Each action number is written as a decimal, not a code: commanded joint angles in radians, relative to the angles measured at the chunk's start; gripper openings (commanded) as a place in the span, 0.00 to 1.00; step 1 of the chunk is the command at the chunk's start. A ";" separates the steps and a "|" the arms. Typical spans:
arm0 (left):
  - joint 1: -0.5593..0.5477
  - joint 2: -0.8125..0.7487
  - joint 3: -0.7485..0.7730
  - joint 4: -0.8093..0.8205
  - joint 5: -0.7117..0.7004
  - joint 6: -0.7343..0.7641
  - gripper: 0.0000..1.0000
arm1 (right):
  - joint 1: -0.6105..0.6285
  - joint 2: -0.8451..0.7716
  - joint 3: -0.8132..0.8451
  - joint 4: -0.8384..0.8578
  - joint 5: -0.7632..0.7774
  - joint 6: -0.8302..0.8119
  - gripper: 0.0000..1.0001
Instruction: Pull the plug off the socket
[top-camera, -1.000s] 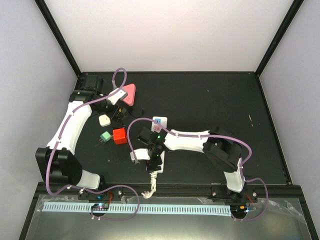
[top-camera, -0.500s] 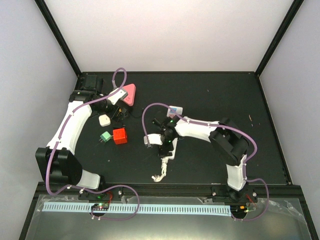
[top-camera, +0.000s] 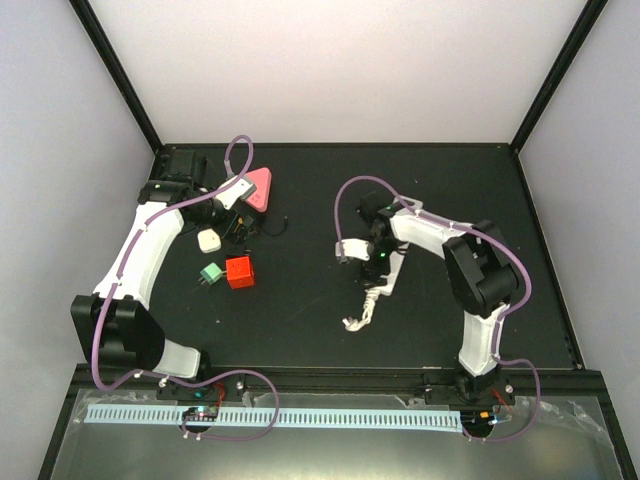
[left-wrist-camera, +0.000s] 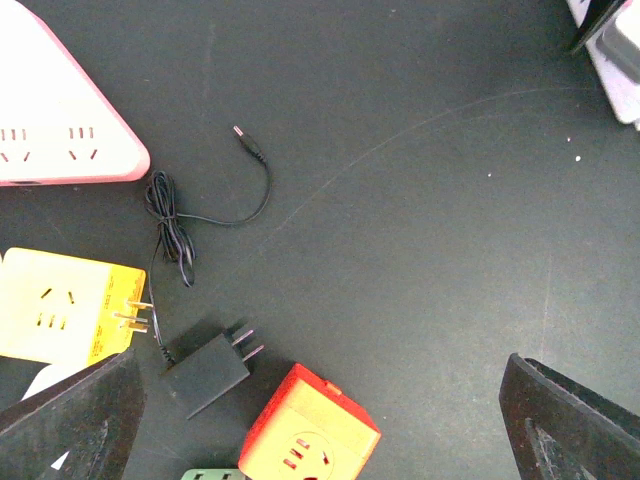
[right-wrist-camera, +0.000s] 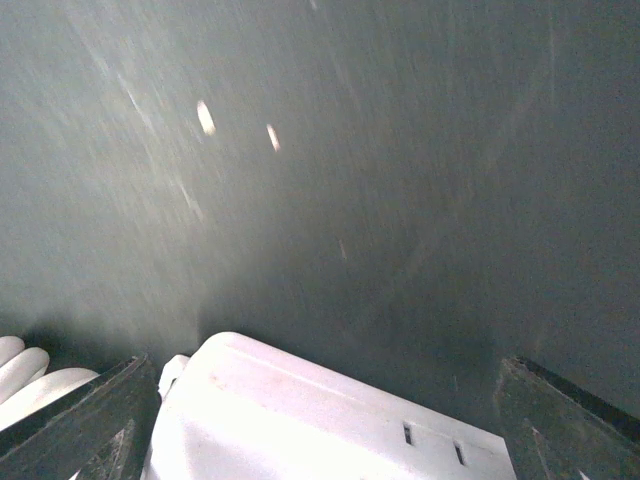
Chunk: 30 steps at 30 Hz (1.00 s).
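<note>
The socket, a white power strip (top-camera: 392, 264), is mostly hidden under my right gripper (top-camera: 380, 250) at the table's middle right. Its bundled white cord (top-camera: 365, 305) trails toward the near edge. In the right wrist view the strip's white body (right-wrist-camera: 330, 420) fills the space between my right gripper's (right-wrist-camera: 318, 365) fingers (right-wrist-camera: 70, 420), which are shut on it. A black adapter plug (left-wrist-camera: 205, 370) with bare prongs and a thin black cable lies loose on the table. My left gripper (left-wrist-camera: 318, 360) hangs open above it, empty; it also shows in the top view (top-camera: 240, 215).
Around the left gripper lie a pink triangular socket (top-camera: 258, 188), a cream cube (top-camera: 208, 240), a green cube (top-camera: 211, 273) and a red cube socket (top-camera: 239, 271). The left wrist view also shows a yellow cube socket (left-wrist-camera: 60, 305). Black frame rails border the table.
My right gripper has swung from the table's middle to the right and farther back, taking the power strip and its trailing cord along. The left arm has not moved.
</note>
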 joint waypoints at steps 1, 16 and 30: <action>0.010 -0.007 0.021 0.001 0.034 -0.013 0.99 | -0.089 -0.009 0.015 -0.138 0.068 -0.075 0.93; 0.009 0.012 0.045 -0.017 0.051 -0.005 0.99 | -0.276 -0.147 -0.139 -0.115 0.294 -0.279 0.97; 0.013 0.025 0.090 0.008 0.056 0.016 0.99 | -0.439 -0.271 -0.071 -0.201 0.160 -0.277 0.98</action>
